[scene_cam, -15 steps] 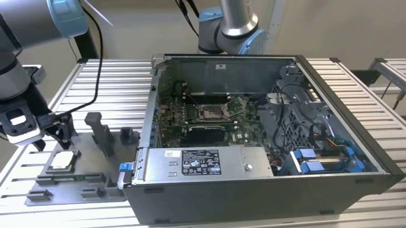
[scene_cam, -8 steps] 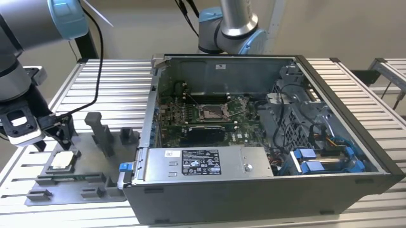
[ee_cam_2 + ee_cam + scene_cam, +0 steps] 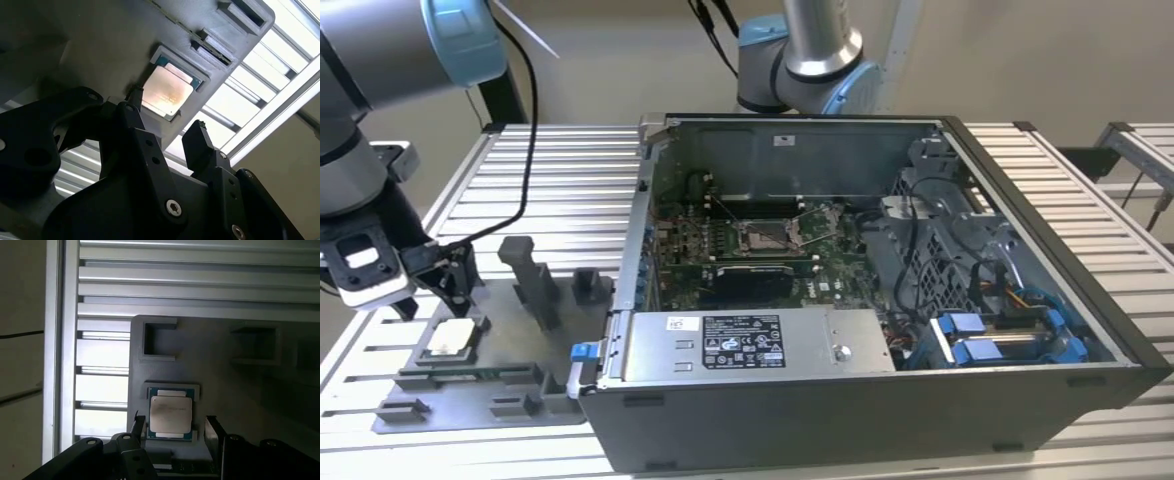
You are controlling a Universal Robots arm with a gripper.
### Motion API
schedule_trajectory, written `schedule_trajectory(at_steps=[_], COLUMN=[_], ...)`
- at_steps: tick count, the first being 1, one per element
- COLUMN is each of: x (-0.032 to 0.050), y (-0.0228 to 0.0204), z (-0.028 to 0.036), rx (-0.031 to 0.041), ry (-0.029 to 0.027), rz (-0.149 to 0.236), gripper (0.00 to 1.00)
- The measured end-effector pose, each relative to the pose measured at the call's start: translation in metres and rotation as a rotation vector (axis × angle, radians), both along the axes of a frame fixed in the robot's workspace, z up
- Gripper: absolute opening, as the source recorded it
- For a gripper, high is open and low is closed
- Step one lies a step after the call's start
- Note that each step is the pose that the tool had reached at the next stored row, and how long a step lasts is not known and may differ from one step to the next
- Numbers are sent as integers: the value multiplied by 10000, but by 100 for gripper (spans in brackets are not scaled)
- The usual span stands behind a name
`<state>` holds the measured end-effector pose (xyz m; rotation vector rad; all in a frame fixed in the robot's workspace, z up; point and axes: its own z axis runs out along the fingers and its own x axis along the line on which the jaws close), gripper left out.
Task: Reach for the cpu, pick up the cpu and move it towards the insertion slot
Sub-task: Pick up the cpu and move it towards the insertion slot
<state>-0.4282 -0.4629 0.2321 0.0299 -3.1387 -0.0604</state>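
Observation:
The cpu (image 3: 450,338) lies flat in its recess on the grey fixture plate (image 3: 494,405), at the exterior view's left. Both wrist views show its silvery top face (image 3: 166,91) (image 3: 171,414). My gripper (image 3: 434,292) hangs just above it, open, with nothing held. In both wrist views the gripper (image 3: 165,122) (image 3: 175,426) has one dark finger on either side of the chip, apart from it. The insertion slot (image 3: 770,236), a shiny metal frame with a dark centre, sits on the green motherboard inside the open computer case.
The open computer case (image 3: 854,400) takes up the middle and the exterior view's right. Upright grey fixture blocks (image 3: 534,280) stand on the plate beside the cpu. All rests on a slatted metal table (image 3: 560,180). Another arm's base (image 3: 801,60) stands behind the case.

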Motion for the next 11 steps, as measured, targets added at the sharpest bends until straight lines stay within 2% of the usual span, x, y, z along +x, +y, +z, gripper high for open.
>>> schedule_trajectory(at_steps=[7, 11], x=[-1, -1], y=[-4, -12], z=[-22, -55], rx=[1, 2], ry=[-1, -2], rz=[0, 0], gripper=[100, 100])
